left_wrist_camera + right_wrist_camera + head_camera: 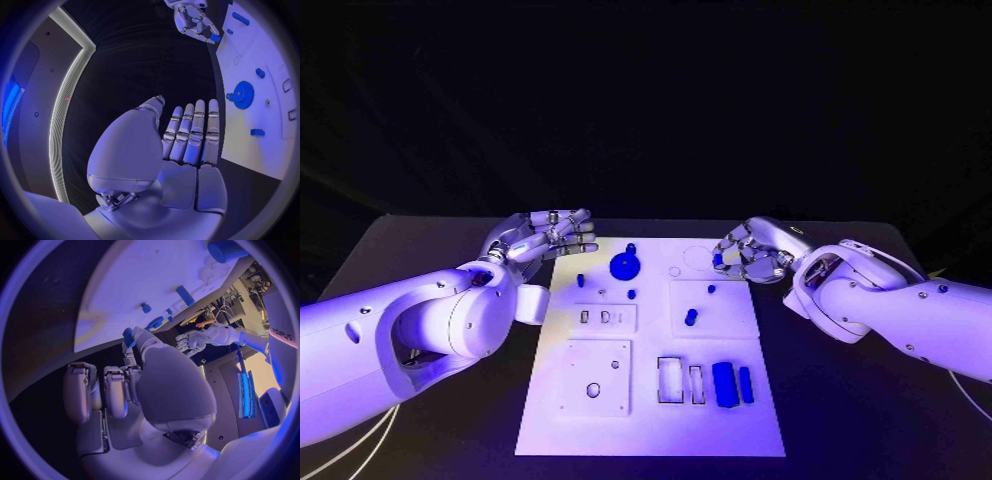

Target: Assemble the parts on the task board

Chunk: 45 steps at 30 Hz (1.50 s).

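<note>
Right hand (750, 254) pinches a small blue part (718, 260) above the task board (651, 420)

Two white arms with rounded, glossy shells — the left arm (437, 325) trails thin pale cables. Each ends in a silver hand, left hand (548, 236) and right hand (754, 252), behind whose fingers the palms are smooth plates.

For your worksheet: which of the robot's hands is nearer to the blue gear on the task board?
Left. The left hand hovers just off the board's edge beside the blue gear, empty. The right hand is farther, across the task board, pinching a small blue part.
</note>
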{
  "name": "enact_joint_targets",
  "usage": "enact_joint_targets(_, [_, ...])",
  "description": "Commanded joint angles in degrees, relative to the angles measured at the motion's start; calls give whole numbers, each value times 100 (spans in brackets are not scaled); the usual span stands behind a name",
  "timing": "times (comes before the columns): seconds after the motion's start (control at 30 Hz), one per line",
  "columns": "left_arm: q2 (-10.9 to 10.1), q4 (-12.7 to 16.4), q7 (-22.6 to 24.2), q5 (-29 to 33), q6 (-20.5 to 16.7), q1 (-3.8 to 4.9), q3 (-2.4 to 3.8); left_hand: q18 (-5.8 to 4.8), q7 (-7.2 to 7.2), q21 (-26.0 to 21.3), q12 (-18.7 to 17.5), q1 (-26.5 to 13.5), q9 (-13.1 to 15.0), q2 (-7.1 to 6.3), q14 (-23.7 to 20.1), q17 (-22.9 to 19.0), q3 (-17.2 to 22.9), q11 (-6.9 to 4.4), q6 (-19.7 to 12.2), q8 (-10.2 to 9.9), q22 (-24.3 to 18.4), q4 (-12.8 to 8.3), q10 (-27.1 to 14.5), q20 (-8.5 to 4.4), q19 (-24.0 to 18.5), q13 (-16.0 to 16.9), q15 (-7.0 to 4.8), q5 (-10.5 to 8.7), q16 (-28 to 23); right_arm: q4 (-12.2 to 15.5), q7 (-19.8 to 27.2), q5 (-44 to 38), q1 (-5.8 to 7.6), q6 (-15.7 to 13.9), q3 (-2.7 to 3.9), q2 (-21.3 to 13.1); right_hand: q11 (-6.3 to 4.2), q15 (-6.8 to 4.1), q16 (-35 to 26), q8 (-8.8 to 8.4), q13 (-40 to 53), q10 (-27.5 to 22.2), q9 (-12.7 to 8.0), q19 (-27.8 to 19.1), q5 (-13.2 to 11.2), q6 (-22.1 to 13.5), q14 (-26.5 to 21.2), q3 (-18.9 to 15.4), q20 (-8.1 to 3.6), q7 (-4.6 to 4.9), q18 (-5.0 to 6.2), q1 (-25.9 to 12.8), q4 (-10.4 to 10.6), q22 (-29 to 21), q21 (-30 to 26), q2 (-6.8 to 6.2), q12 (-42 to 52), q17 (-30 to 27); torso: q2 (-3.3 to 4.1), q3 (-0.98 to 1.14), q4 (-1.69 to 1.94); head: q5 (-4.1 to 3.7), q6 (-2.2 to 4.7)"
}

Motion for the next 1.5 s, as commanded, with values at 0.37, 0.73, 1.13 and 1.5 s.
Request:
enact_joint_targets(0.37, [107, -128, 6, 6, 128, 2, -16, 66, 16, 40, -42, 53, 0, -5, 37, 8, 12, 29, 11, -41, 3, -25, 22, -20, 16, -1, 7, -22, -34, 648, -1021, -694, 111, -94, -12, 712, -2, -24, 22, 30, 910, 138, 152, 111, -5, -22, 598, 32, -50, -38, -102, -151, 60, 846, 11, 33, -34, 1505, -96, -46, 41, 206, -133])
enact_joint_targets(0.73, [182, -229, 9, 16, 131, 1, -20, 66, 16, 40, -42, 53, 0, -5, 37, 8, 12, 29, 11, -41, 3, -25, 22, -20, 16, -1, 7, -22, -34, 330, -1335, -1017, -42, 279, -86, 1506, 8, -17, 22, 15, 882, 115, 156, 94, 16, -59, 598, 35, -46, -25, -95, -206, 81, 825, -17, 30, -68, 1505, -123, -71, 57, 324, -207])
enact_joint_targets(1.13, [189, -235, 15, 20, 139, 2, -20, 65, 12, 43, -49, 65, 0, 5, 39, 9, 19, 27, 13, -47, 2, -31, 26, -18, 14, -1, 6, -20, -42, 210, -1505, -1457, -223, 467, -143, 1857, 10, -15, 22, 20, 893, 124, 165, 107, 39, -58, 598, 24, -43, -26, -100, -237, 82, 842, -1, 1, -57, 1505, -117, -67, 53, 359, -243])
enact_joint_targets(1.5, [187, -225, 14, 20, 143, 2, -20, 65, 12, 43, -50, 67, 0, 6, 39, 9, 20, 27, 13, -48, 2, -32, 27, -18, 13, -1, 6, -20, -43, 125, -1678, -1687, -378, 558, -167, 1988, 10, -14, 22, 23, 900, 130, 171, 111, 50, -56, 598, 18, -42, -26, -102, -260, 87, 847, 4, -11, -50, 1505, -116, -69, 70, 391, -276])
